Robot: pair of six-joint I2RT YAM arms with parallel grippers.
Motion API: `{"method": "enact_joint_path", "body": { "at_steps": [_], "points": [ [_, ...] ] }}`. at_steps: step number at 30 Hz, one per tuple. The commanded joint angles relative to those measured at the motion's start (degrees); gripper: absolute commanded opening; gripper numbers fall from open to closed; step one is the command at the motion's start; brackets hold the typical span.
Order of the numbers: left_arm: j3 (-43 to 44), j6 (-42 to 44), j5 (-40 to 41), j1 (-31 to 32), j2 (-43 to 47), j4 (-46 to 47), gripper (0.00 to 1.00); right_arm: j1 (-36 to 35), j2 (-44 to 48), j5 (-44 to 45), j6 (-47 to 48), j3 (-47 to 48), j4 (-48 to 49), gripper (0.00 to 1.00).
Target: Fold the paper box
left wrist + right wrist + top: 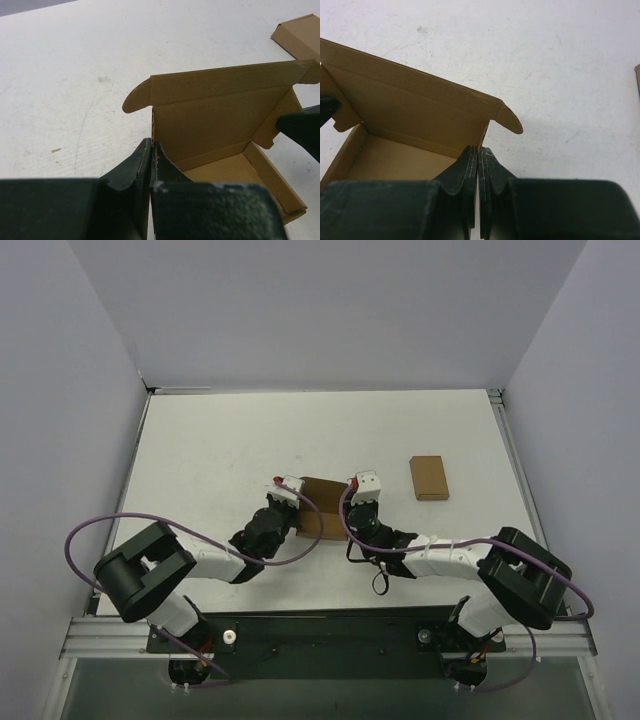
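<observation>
The paper box (322,502) is pinched at opposite side tabs of its upright rear flap by the left pincer (151,146) and right pincer (478,150); tearing is risked by uneven pull.

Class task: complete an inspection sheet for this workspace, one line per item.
Surface: white table, faint scuffs.
Job's things: paper box at centre, open, rear flap upright.
Clutter: brown cardboard piece lying right of the box, apart from it.
Grippers: left gripper and right gripper each shut on a side tab of the box's rear flap.
Cables: purple cables loop beside both arms.
Surroundings: plain pale walls on three sides.
</observation>
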State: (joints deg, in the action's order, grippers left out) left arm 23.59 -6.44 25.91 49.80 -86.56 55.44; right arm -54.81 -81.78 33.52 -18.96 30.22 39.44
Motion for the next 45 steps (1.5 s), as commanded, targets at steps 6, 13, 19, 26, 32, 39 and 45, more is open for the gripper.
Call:
{"method": "enact_joint_path", "body": {
  "at_steps": [6,13,19,26,32,39,45],
  "points": [
    [1.7,2.0,-11.7,1.2,-8.6,14.4,0.00,-1.3,-6.7,-11.6,5.2,-3.1,25.9,0.00],
    [-0.1,1.8,-9.4,2.6,-10.7,18.8,0.00,-4.7,-6.3,-8.6,4.6,-2.5,22.6,0.00],
    [-2.3,2.0,-5.5,5.0,-11.6,21.5,0.00,-6.8,-4.3,-7.5,1.0,-2.8,16.6,0.00],
    [-5.0,1.9,-1.6,7.2,-13.5,25.5,0.00,-8.6,-3.0,-8.4,-3.0,-3.1,9.3,0.00],
    [-6.9,1.8,0.8,9.1,-14.9,28.1,0.00,-10.7,-2.1,-7.7,-4.3,-1.8,3.2,0.00],
    [-9.3,0.7,2.0,9.8,-15.0,29.4,0.00,-13.0,-2.2,-6.8,-5.1,0.1,-3.3,0.00],
    [-10.6,-0.4,1.3,9.9,-14.5,29.9,0.00,-13.7,-2.1,-6.6,-6.0,1.2,-7.4,0.00]
  ]
}}
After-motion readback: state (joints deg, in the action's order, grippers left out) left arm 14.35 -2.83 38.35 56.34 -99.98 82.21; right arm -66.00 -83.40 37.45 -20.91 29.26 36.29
